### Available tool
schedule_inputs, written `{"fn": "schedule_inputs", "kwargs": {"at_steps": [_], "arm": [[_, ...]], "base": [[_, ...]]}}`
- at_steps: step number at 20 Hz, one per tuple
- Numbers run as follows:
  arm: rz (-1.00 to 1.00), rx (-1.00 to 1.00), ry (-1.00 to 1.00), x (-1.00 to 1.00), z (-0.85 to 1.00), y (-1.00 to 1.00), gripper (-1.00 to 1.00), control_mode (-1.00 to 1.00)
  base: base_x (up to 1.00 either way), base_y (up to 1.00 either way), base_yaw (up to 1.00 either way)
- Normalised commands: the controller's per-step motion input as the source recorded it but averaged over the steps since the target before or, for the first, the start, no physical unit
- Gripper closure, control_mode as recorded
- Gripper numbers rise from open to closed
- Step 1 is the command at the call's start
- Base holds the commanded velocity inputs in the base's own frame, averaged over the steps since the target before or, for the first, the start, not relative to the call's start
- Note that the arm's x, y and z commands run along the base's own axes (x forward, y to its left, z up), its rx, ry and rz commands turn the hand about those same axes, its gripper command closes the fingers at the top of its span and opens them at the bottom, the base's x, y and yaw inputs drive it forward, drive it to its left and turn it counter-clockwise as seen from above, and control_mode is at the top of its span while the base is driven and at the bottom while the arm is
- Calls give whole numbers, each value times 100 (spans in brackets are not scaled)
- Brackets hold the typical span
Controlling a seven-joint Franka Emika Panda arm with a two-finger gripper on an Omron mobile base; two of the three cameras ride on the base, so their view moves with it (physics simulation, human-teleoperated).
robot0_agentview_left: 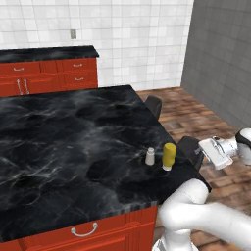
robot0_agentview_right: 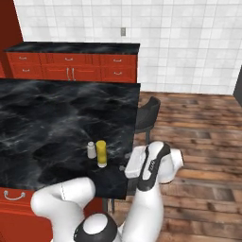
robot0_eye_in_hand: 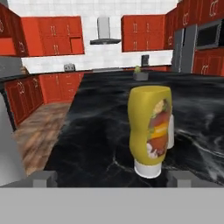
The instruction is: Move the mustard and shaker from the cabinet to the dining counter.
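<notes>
The pincer point(robot0_agentview_left: 202, 151) hangs released just off the worktop point(robot0_agentview_left: 59, 142) edge, holding nothing. Before it the mustard point(robot0_agentview_left: 169, 156) stands near that edge, the shaker point(robot0_agentview_left: 150, 156) just beside; both look delivered, so only backing away seems left.

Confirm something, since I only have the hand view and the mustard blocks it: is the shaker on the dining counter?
Observer: Yes, the shaker stands upright on the dining counter, close beside the mustard.
Operator: Is the gripper clear of the bottle?
Observer: Yes, the gripper is open and apart from it, out past the counter's edge.
Operator: Anything near the hand?
Observer: A dark stool sits by that edge, close to the hand.
</notes>
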Motion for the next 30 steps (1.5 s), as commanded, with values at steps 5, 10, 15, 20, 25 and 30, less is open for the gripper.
{"fn": "schedule_inputs", "kwargs": {"at_steps": [5,10,15,20,25,30], "arm": [[-36,-7,8,-34,34,0,-100,-100],[-41,-2,15,-28,40,1,-100,-100],[-31,-4,16,-33,48,1,-100,-100],[-9,-7,16,-42,55,3,-100,-100],[0,-5,13,-51,52,4,-100,-100],[0,-5,8,-50,49,10,-100,-100]], "base": [[0,0,0],[0,0,0],[0,0,0],[0,0,0],[0,0,0],[0,0,0]]}}
